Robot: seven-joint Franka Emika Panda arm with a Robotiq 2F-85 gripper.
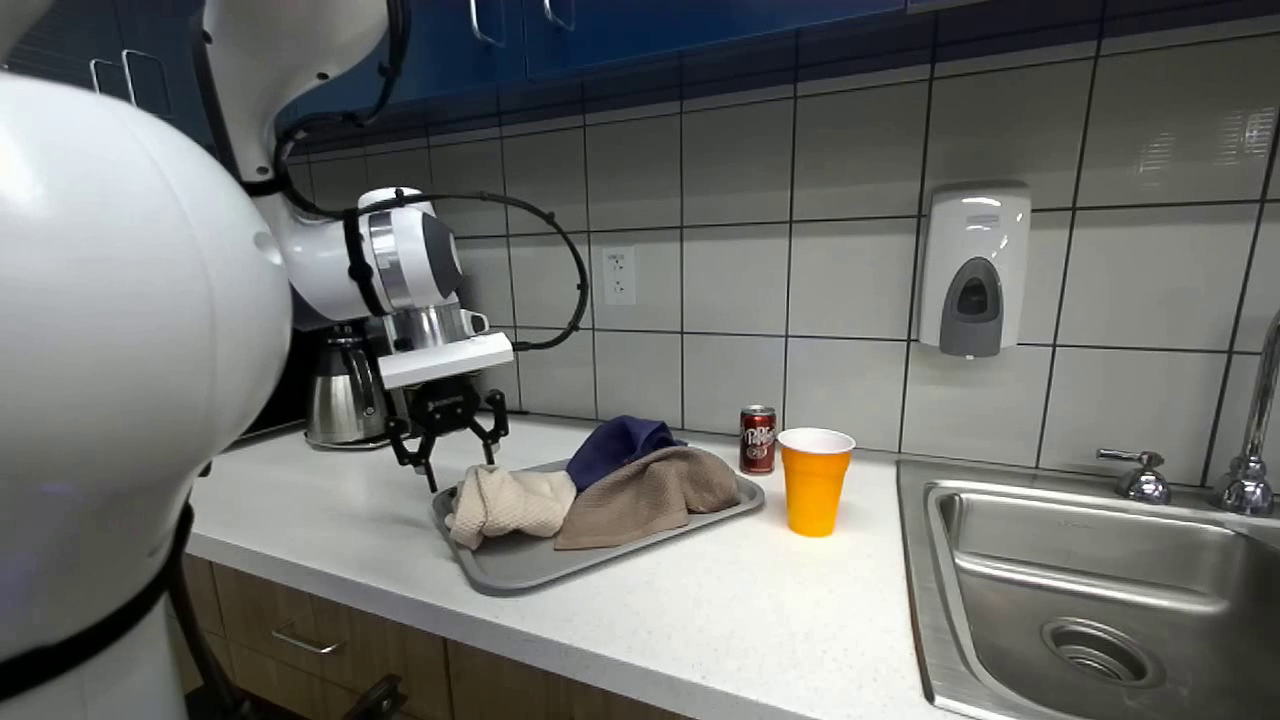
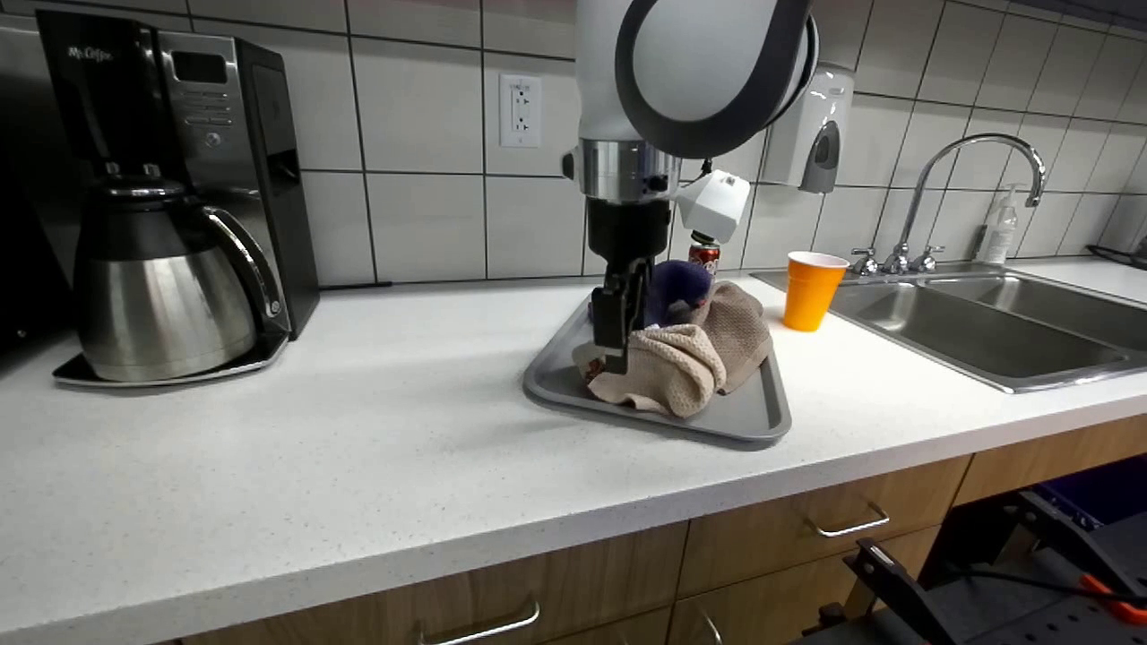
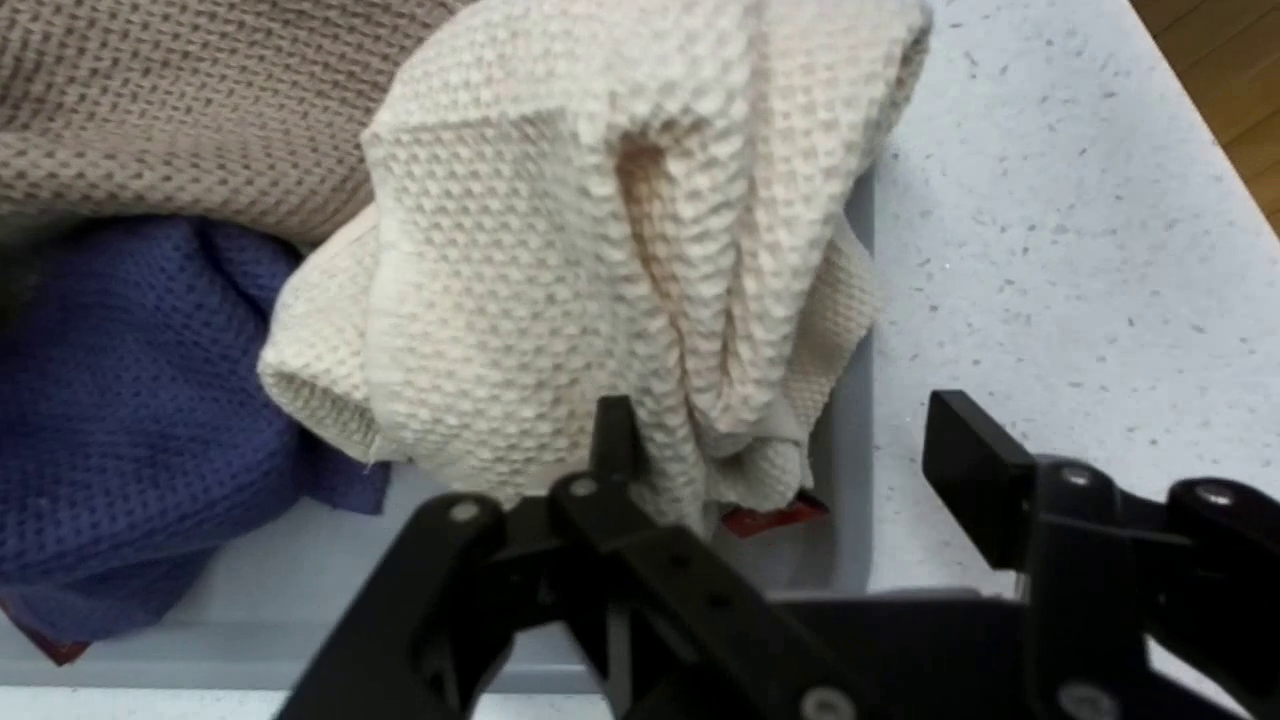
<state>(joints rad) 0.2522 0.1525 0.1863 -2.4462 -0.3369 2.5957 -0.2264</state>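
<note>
My gripper is open and empty, pointing down at the near-left end of a grey tray. A crumpled cream cloth lies on the tray beside and partly under the fingers. In the wrist view the gripper has one finger over the cream cloth and the other over the counter past the tray rim. I cannot tell whether a finger touches the cloth. A small red item peeks out under the cloth. A brown cloth and a dark blue cloth lie on the tray too.
An orange cup and a soda can stand past the tray. A steel sink is beyond them. A coffee maker with a steel carafe stands at the opposite end. The counter's front edge runs alongside the tray.
</note>
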